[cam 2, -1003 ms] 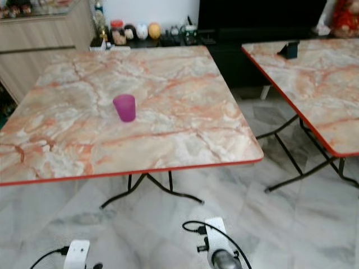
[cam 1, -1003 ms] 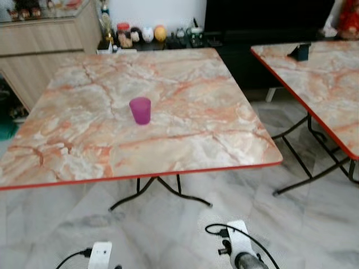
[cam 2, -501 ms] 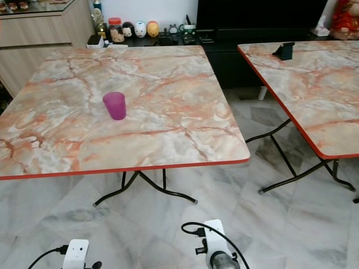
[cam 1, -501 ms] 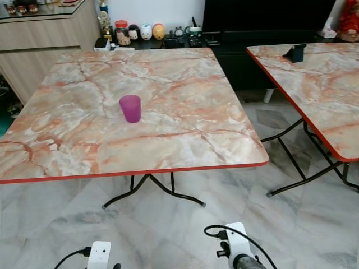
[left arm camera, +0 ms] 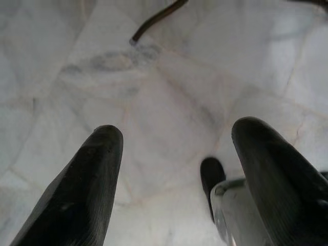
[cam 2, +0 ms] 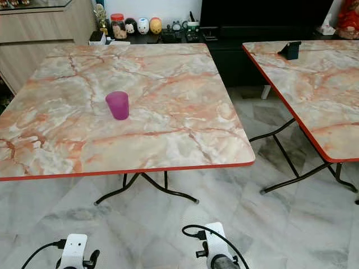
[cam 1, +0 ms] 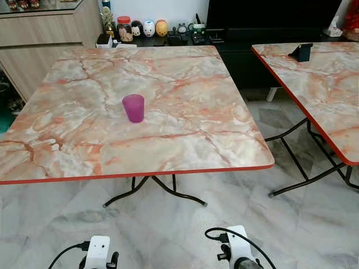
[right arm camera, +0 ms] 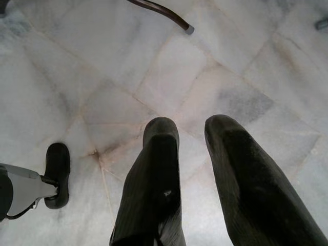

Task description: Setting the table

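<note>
A purple cup (cam 1: 133, 107) stands upright near the middle of a marble-patterned table (cam 1: 185, 140) with a red edge, straight ahead of me. Both arms hang low in front of the table, far below the cup; the left wrist (cam 1: 98, 253) and right wrist (cam 1: 238, 249) peek in at the picture's lower edge. Over the pale floor tiles, my left gripper (left arm camera: 179, 130) is open with its fingers wide apart. My right gripper (right arm camera: 192, 123) holds nothing, and a narrow gap shows between its fingers.
A second marble table (cam 1: 325, 89) stands to the right with a dark stand (cam 1: 302, 52) on it; a floor gap separates the two. Black folding legs (cam 1: 154, 190) spread under the near table. Behind are a wooden cabinet (cam 1: 45, 33) and a low black unit with jars (cam 1: 148, 28).
The whole picture has shifted as the camera moved. The cup keeps its place on the table, and both arms still hang low.
</note>
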Motion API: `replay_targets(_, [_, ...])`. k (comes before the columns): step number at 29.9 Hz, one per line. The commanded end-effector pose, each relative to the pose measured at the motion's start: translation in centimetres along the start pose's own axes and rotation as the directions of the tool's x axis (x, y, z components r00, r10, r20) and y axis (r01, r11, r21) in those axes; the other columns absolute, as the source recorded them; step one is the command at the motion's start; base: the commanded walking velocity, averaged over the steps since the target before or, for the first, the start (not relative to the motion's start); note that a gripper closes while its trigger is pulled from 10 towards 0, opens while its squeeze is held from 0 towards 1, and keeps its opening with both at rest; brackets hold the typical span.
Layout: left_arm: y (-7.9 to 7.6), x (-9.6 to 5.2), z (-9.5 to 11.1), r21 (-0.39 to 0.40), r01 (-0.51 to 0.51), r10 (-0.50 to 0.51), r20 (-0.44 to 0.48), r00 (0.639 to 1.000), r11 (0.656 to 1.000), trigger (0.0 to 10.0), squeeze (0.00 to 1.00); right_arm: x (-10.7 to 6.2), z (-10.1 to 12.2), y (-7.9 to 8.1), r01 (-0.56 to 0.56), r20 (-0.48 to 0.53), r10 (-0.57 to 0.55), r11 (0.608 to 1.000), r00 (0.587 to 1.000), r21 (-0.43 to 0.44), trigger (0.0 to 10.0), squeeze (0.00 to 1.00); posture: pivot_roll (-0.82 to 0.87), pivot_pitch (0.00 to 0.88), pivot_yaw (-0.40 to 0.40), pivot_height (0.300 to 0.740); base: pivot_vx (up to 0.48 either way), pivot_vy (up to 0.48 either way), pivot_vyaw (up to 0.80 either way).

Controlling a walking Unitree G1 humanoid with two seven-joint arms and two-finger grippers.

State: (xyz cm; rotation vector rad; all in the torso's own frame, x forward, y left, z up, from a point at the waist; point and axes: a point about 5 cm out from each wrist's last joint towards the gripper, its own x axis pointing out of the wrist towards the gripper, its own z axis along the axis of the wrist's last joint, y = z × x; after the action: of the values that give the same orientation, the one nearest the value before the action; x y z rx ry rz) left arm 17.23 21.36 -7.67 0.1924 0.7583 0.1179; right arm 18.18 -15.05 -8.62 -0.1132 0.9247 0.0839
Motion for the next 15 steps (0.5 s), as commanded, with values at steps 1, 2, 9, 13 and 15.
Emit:
replay_targets(1, [-0.2,-0.2,-0.3,0.004,-0.004,0.004,0.004,1.0,1.0,10.0,0.0,0.0,-0.1,-0.5,0.01,0.001,-0.01,1.0,1.0,0.016,10.0,0.0,0.03,0.033,-0.036,0.74,0.0,0.0,0.0])
replay_targets(2, [-0.3,-0.2,-0.2,0.0,-0.007,0.007,0.012,1.0,1.0,10.0,0.0,0.0,0.0,-0.6,0.013,0.001,-0.013,1.0,1.0,0.015,10.0,0.0,0.04,0.031,-0.043,0.74,0.0,0.0,0.0])
replay_targets(9, [1.0,-1.5,2.8,-0.127,0.018,0.022,0.311,0.95,0.992,10.0,0.0,0.1,0.7,-2.0,0.046,0.011,-0.046,0.999,0.999,0.026,10.0,0.0,0.07,0.0,-0.059,0.74,0.0,0.0,0.0])
replay_targets(13, [2.0,-3.0,5.1,-0.151,0.015,0.055,0.452,0.89,0.988,10.0,0.0,0.2,1.0,-2.4,0.062,0.01,-0.062,0.997,0.998,0.034,10.0,0.0,0.09,0.0,-0.06,0.74,0.0,0.0,0.0])
replay_targets(15, [1.9,-2.4,5.5,-0.163,0.001,0.073,0.451,0.89,0.987,10.0,0.0,0.2,1.5,-2.6,0.073,0.013,-0.073,0.996,0.997,0.043,10.0,0.0,0.1,0.0,-0.058,0.74,0.0,0.0,0.0])
